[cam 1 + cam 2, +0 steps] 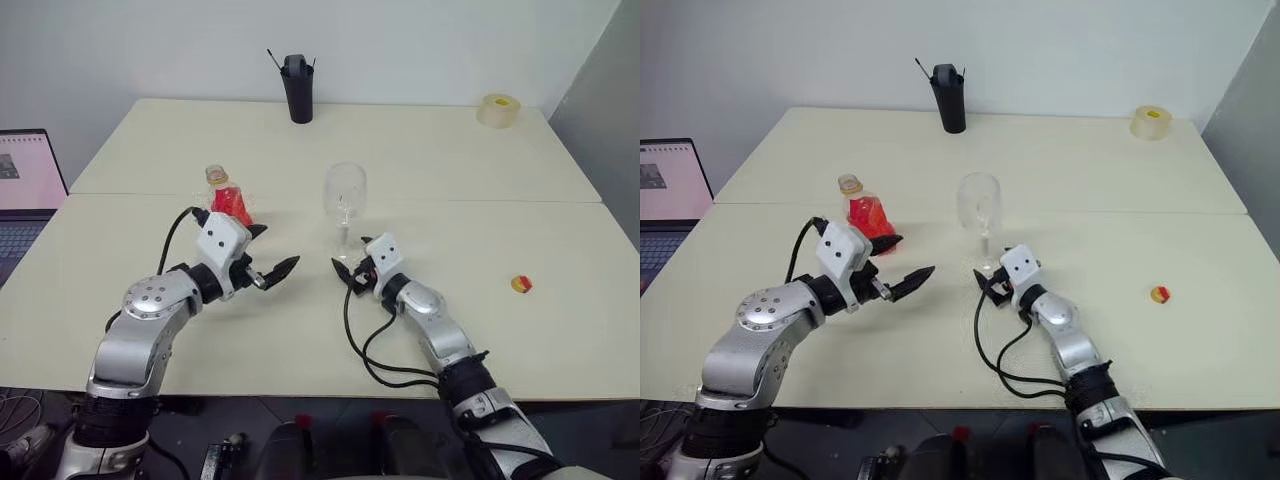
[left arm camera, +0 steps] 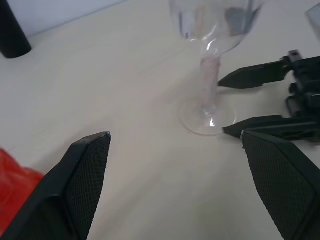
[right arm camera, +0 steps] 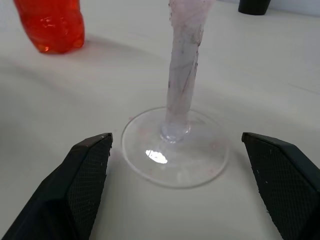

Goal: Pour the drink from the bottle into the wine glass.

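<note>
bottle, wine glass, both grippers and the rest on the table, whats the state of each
bottle: upright, uncapped, part full of red drink
wine glass: upright, bowl empty, not held
left gripper: open, empty, beside the bottle
right gripper: open, fingers either side of the glass foot
bottle cap: lying loose on the table
pen holder: upright
tape roll: lying flat
laptop: open, screen on

clear stemmed wine glass (image 3: 181,75): the right wrist view's edge is cutting off its bowl, leaving stem and foot
small clear plastic bottle of red-orange drink (image 1: 228,197): the left gripper (image 1: 270,252) is hiding its base
small red and yellow object (image 1: 521,284): staying too small to identify
open laptop (image 1: 28,180): the picture's edge is cutting it
</note>
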{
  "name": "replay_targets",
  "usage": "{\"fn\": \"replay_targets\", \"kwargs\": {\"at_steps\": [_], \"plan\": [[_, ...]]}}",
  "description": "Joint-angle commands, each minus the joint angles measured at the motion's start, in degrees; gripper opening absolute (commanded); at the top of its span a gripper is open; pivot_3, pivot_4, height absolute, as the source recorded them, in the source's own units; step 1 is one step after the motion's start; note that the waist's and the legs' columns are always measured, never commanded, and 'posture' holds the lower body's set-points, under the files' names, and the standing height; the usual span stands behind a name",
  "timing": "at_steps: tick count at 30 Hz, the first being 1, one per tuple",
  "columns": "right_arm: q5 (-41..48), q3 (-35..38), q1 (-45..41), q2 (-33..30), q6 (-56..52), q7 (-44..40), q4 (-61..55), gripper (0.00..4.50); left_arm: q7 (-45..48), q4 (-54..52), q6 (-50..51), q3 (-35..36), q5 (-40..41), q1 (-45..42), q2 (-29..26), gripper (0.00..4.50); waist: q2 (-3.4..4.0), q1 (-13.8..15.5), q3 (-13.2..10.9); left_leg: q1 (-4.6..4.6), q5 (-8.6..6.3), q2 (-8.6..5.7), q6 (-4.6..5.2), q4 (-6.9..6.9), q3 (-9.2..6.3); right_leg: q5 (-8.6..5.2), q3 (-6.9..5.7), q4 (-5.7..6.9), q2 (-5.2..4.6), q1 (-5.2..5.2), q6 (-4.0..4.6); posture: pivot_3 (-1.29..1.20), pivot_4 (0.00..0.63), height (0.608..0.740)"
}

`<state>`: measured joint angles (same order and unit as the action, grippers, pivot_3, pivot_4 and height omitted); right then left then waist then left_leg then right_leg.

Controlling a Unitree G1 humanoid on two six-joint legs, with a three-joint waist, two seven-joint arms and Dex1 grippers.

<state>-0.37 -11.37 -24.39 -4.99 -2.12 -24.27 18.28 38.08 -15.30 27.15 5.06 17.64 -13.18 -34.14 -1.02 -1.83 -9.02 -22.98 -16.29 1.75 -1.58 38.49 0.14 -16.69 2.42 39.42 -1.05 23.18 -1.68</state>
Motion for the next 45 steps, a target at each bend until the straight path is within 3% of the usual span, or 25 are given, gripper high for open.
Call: {"fn": "replay_targets", "kwargs": {"at_steps": [1,9,17,24,27,45], "plan": [[1.8,-0.29,2.83,-3.7,-6.1,-4.62,-11.11,4.47,-1.61,-0.36,-1.85,3.52,-0.01,1.22,-0.2,4.5,0.01,0.01,-0.01,0.0,0.0,0.0,0.0,-0.01,0.0,0.0,0.0,0.0,0.0,0.0,0.0,0.0,0.15,0.74],[11.37,4.97,4.51,-19.45,-28.63,-15.17,-35.97,4.47,-12.12,0.74,-4.17,9.03,-2.08,5.9,5.83,4.5,-0.01,0.13,-0.02,-0.01,-0.01,0.0,0.02,-0.01,-0.05,0.0,-0.02,-0.03,-0.01,0.0,0.0,0.0,0.15,0.74],[26.3,12.31,-15.04,-33.81,-54.73,-21.41,-46.7,4.47,-21.27,4.41,-10.57,9.38,-5.43,5.3,12.75,4.5,-0.02,0.15,-0.07,-0.02,-0.02,-0.03,0.04,-0.06,-0.14,0.0,-0.05,-0.1,-0.02,-0.01,0.0,0.0,0.15,0.74],[40.58,17.54,-33.34,-31.54,-66.02,-22.51,-42.64,4.47,-24.46,9.45,-11.69,8.3,-7.37,1.79,14.56,4.5,-0.05,0.14,-0.06,-0.04,-0.02,-0.04,0.05,-0.13,-0.14,0.01,-0.06,-0.2,-0.11,-0.02,0.02,0.0,0.15,0.74],[44.3,17.87,-36.97,-30.03,-67.28,-22.04,-41.98,4.47,-25.23,10.58,-11.71,7.57,-7.93,0.85,15.08,4.5,-0.06,0.19,-0.05,-0.06,-0.02,-0.02,0.05,-0.17,-0.15,0.01,-0.1,-0.27,-0.11,-0.02,0.02,0.0,0.15,0.74],[44.55,12.85,-38.48,-31.76,-65.19,-20.37,-40.9,4.47,-25.01,20.28,-14.23,6.15,-9.52,-7.48,14.5,4.5,-0.1,0.23,-0.03,-0.12,-0.02,-0.03,0.05,-0.19,-0.14,0.02,-0.12,-0.32,-0.21,0.0,0.01,0.0,0.15,0.74]]}}
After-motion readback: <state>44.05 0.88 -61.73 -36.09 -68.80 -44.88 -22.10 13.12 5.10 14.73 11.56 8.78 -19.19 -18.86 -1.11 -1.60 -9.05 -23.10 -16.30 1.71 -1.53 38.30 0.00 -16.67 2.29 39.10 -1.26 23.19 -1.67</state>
